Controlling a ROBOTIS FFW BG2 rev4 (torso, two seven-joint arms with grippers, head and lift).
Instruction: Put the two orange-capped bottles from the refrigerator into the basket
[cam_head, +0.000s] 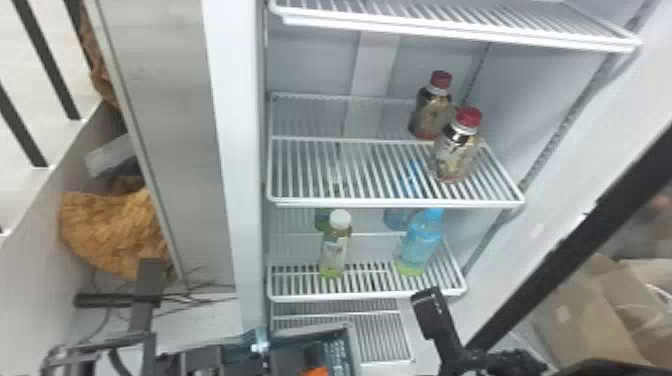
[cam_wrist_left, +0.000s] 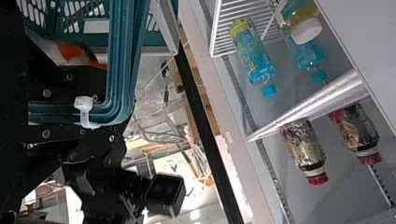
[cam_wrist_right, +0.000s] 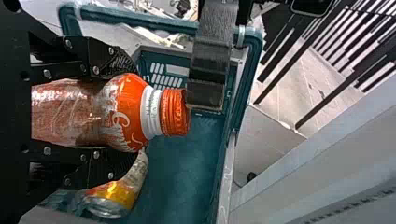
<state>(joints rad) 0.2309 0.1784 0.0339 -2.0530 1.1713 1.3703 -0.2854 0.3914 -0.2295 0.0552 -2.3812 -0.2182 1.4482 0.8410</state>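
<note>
In the head view, my left gripper (cam_head: 205, 359) is beside the teal basket (cam_head: 341, 345) at the bottom edge. My left gripper (cam_wrist_left: 100, 109) is shut on the basket's teal handle (cam_wrist_left: 120, 70) in the left wrist view. My right gripper (cam_head: 314, 355) is low over the basket, its fingers out of the head view. In the right wrist view, my right gripper (cam_wrist_right: 133, 114) is opening around the orange-capped bottle (cam_wrist_right: 130, 112) above the basket floor (cam_wrist_right: 182, 163). A second bottle (cam_wrist_right: 116, 193) with a yellow-orange label lies in the basket, its cap hidden.
Two red-capped bottles (cam_head: 456, 147) stand on the refrigerator's middle shelf (cam_head: 350, 204). A white-capped bottle (cam_head: 335, 250) and a blue bottle (cam_head: 420, 245) are on the shelf below. A dark door edge (cam_head: 575, 240) slants at right; a cabinet panel (cam_head: 165, 125) flanks the left.
</note>
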